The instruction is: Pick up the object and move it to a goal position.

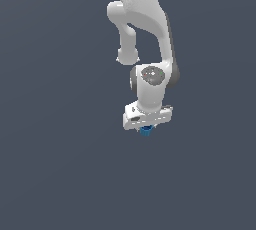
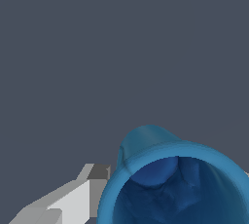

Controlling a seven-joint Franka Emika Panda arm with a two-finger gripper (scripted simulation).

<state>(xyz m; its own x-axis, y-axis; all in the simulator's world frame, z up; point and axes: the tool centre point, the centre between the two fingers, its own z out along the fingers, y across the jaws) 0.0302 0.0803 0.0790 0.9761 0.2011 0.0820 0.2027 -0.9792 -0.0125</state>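
Your gripper [image 1: 146,129] points down from the white arm [image 1: 145,29], its fingers closed on the blue cup [image 1: 145,131], which peeks out just below the hand. In the wrist view you look into the cup's [image 2: 175,179] hollow top, one grey fingertip [image 2: 99,172] touching its side.

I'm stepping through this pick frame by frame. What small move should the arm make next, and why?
Probably carry the blue cup toward the goal. In the exterior view it sits right beneath the gripper, and in the wrist view its hollow rim lies beside one finger. The fingers already grip it, so move it on.
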